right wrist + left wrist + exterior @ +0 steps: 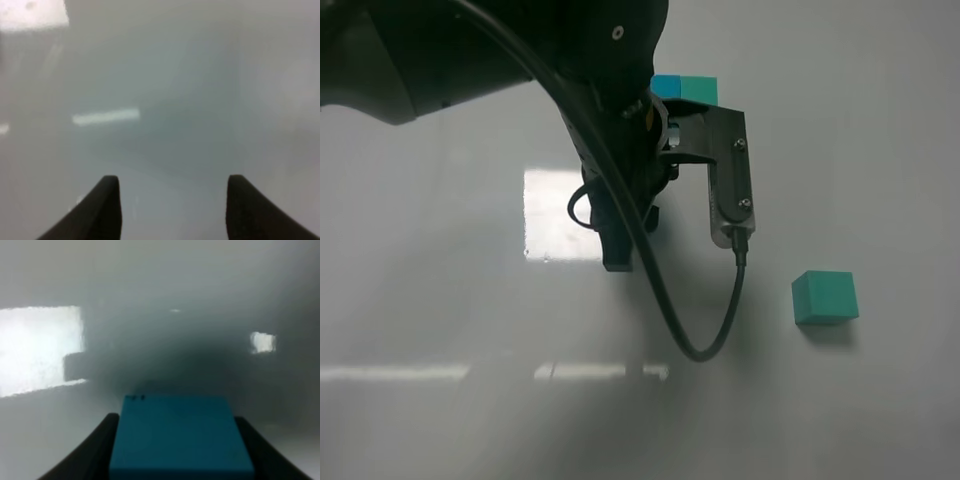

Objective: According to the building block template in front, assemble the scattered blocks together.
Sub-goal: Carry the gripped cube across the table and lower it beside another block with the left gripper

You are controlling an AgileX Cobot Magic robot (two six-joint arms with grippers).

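Observation:
The template (685, 90), a cyan-blue and a teal-green cube joined into one bar, lies at the back, partly behind my left arm. The loose teal-green cube (825, 297) sits alone on the table at the right. My left gripper (177, 440) is shut on the loose cyan-blue cube (180, 435), with a dark finger against each side. In the exterior view the arm hides that cube, and only a dark fingertip (617, 255) shows, left of the green cube. My right gripper (170, 210) is open and empty over bare table and does not show in the exterior view.
The table (440, 300) is a plain glossy grey-white surface with bright light reflections (560, 215). The left arm's black cable (705, 345) loops down toward the middle, and its camera bracket (730, 180) hangs beside the wrist.

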